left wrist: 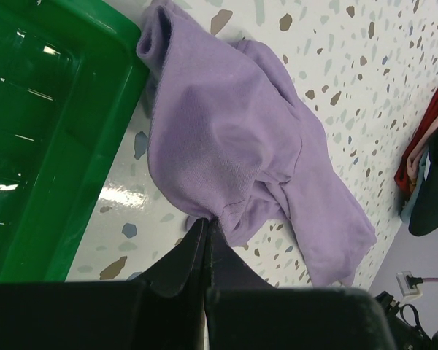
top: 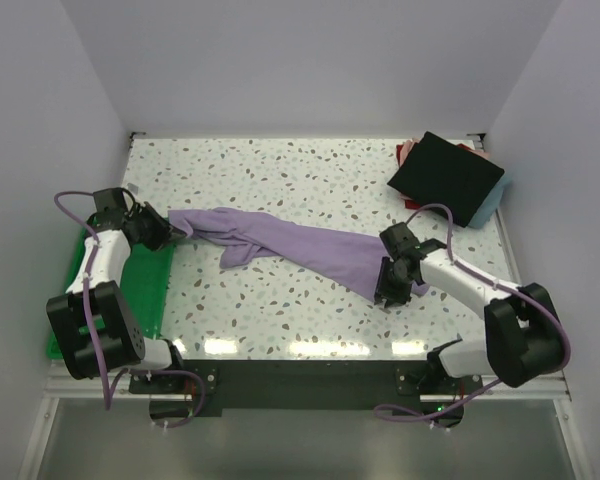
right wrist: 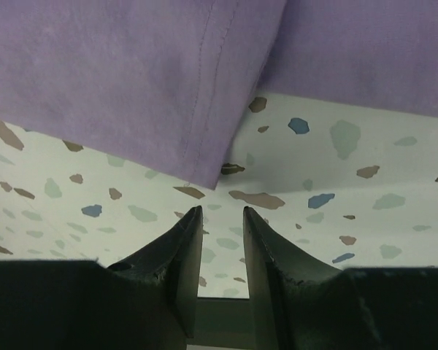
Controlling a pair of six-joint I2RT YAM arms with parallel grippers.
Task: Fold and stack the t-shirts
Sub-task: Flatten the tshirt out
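Observation:
A lavender-purple t-shirt (top: 280, 242) lies stretched and crumpled across the speckled table (top: 280, 310), from the left side toward the right. My left gripper (top: 168, 231) is shut on its left end, pinching a fold of purple cloth (left wrist: 226, 146) between the closed jaws (left wrist: 206, 221). My right gripper (top: 392, 292) stands open just off the shirt's right corner (right wrist: 204, 175), with nothing between its fingers (right wrist: 223, 213). A folded black t-shirt (top: 446, 178) tops a stack at the back right, over red/pink (top: 407, 152) and light blue (top: 492, 200) ones.
A green plastic tray (top: 145, 290) sits at the table's left edge, under the left arm; its rim (left wrist: 95, 146) lies right beside the purple cloth. White walls close in on three sides. The folded stack (left wrist: 431, 175) shows far off in the left wrist view.

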